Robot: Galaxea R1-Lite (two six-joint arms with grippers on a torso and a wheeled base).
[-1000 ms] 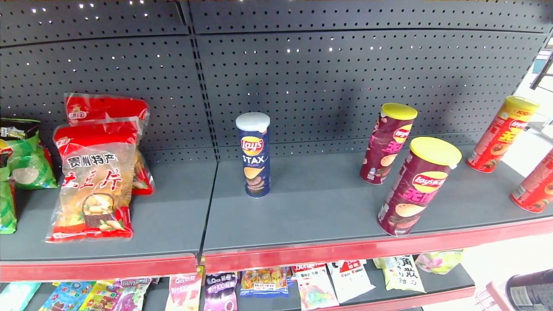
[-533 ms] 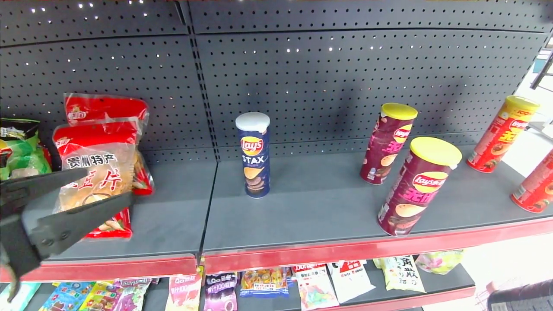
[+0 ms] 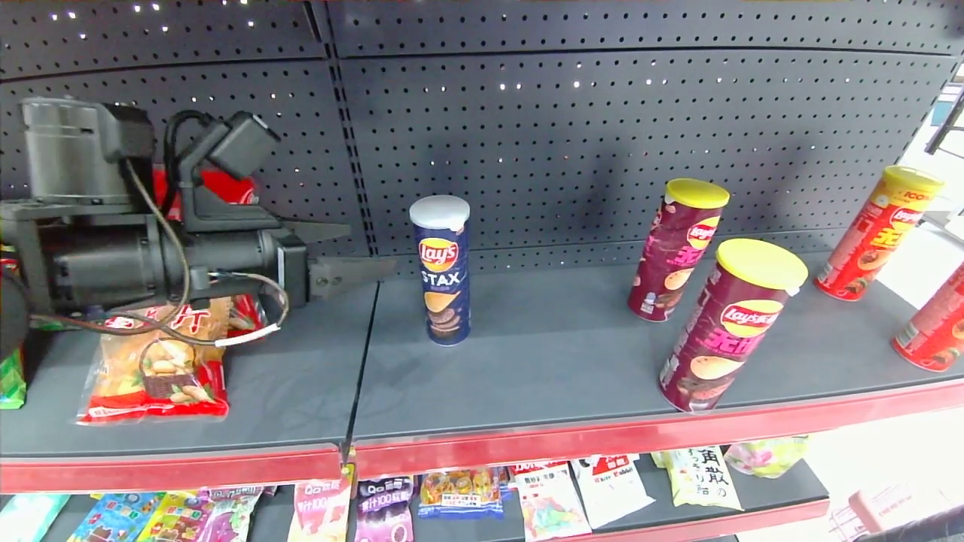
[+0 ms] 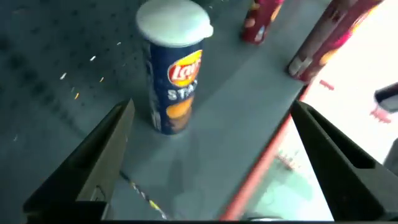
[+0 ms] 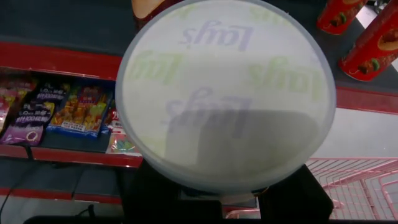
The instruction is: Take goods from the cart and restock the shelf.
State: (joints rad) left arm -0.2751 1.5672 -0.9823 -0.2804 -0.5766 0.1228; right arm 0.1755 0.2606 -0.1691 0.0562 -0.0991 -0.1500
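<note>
While the right gripper (image 5: 227,205) is clamping a tall can (image 5: 227,93) low beside the pink wire cart (image 5: 367,186), the can's pale see-through lid is facing the wrist camera (the jaws are sitting hidden behind it, so the hold is showing only in the can rising out of the black gripper body, clear of any surface). Just beyond, flat packets (image 3: 467,493) are lying along the lower shelf (image 3: 787,489). They are sitting under the red front lip (image 3: 602,436) of the shelf (image 3: 565,354) being restocked.

Over the left part of that grey board the left gripper (image 3: 373,247) is hovering, with its two fingers (image 4: 102,165) spread wide apart and nothing between them. Its arm is covering the upper part of the red snack bags (image 3: 151,369), which are leaning at the left end of the board. Its tips are pointing toward the blue can (image 3: 441,271) (image 4: 174,74). That blue can is standing upright under a white lid, near the fingertips but apart from them, about halfway back on the board.

Further to the right, two maroon cans (image 3: 730,324) with yellow lids are standing one behind the other, the front one close to the lip. Two red cans (image 3: 877,229) are standing at the right end, well apart from the blue can. Behind everything the dark pegboard back panel (image 3: 602,135) is rising.
</note>
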